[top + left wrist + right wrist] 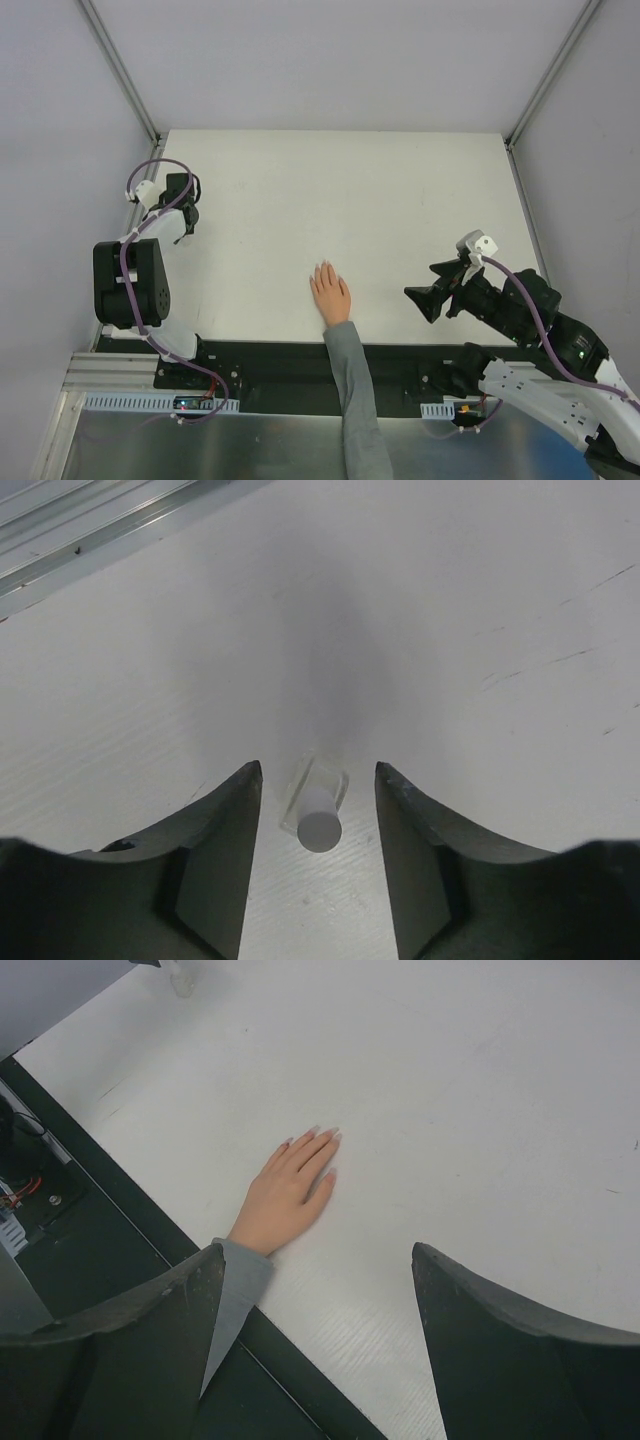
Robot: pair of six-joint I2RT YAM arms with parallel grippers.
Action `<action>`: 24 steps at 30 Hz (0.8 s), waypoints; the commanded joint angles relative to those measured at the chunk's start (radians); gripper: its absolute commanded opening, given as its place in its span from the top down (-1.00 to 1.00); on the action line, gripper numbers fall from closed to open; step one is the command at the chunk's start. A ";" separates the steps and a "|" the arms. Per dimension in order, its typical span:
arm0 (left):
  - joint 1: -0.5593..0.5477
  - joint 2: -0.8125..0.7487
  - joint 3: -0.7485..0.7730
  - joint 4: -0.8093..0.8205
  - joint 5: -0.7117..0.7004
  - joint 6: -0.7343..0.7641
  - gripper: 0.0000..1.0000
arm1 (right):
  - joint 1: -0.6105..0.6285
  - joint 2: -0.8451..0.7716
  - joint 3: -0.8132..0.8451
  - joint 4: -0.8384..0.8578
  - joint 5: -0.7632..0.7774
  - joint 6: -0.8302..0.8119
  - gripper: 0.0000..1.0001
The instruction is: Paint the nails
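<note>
A pale peach-pink hand (330, 293) with a grey sleeve (352, 390) lies flat on the white table (400, 190), fingers together and pointing away. Its nails (322, 1137) are fairly long and paler than the skin; the hand also shows in the right wrist view (290, 1188). My right gripper (420, 303) is open and empty, to the right of the hand and apart from it; in its own view (317, 1253) the jaws stand wide. My left gripper (188, 205) is open at the far left. A small clear bottle with a pale cap (318, 818) stands between its fingers (225, 830), untouched.
The table's black front edge (150, 1250) runs under the sleeve. An aluminium rail (90, 530) lies beyond the left gripper. White walls close in the table on three sides. The bottle also shows far off in the right wrist view (181, 978).
</note>
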 commanded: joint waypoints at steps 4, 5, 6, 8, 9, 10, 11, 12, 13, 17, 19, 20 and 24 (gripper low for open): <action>-0.006 -0.082 0.047 0.007 0.048 0.024 -0.28 | 0.003 0.006 0.000 0.019 0.006 0.020 -0.55; -0.017 -0.104 0.050 0.006 0.057 0.030 -0.35 | 0.003 0.011 -0.002 0.019 0.008 0.022 -0.55; -0.023 -0.124 0.055 0.006 0.069 0.039 -0.51 | 0.001 0.014 0.000 0.019 0.020 0.023 -0.55; -0.032 -0.187 0.076 -0.003 0.142 0.085 -0.60 | 0.001 0.029 -0.002 0.016 0.052 0.028 -0.55; -0.040 -0.228 0.084 -0.009 0.184 0.099 -0.62 | 0.000 0.040 0.001 0.014 0.100 0.038 -0.56; -0.045 -0.249 0.093 -0.014 0.227 0.112 -0.65 | 0.000 0.054 0.003 0.002 0.135 0.046 -0.56; -0.049 -0.272 0.096 -0.013 0.335 0.119 -0.68 | 0.001 0.066 0.006 -0.007 0.176 0.058 -0.56; -0.066 -0.309 0.099 -0.011 0.391 0.129 -0.68 | 0.001 0.101 0.015 -0.016 0.265 0.083 -0.56; -0.081 -0.325 0.107 -0.009 0.451 0.152 -0.69 | 0.001 0.115 0.020 -0.039 0.307 0.098 -0.58; -0.331 -0.395 0.113 0.023 0.640 0.315 -0.72 | 0.000 0.183 0.032 -0.032 0.388 0.132 -0.60; -0.543 -0.434 0.104 0.035 0.618 0.411 -0.71 | 0.000 0.192 0.040 -0.009 0.416 0.158 -0.70; -0.602 -0.443 0.099 0.037 0.615 0.425 -0.69 | 0.000 0.195 0.046 -0.006 0.431 0.166 -0.71; -0.732 -0.457 0.087 0.035 0.664 0.416 -0.69 | -0.002 0.215 0.096 -0.038 0.581 0.178 -0.74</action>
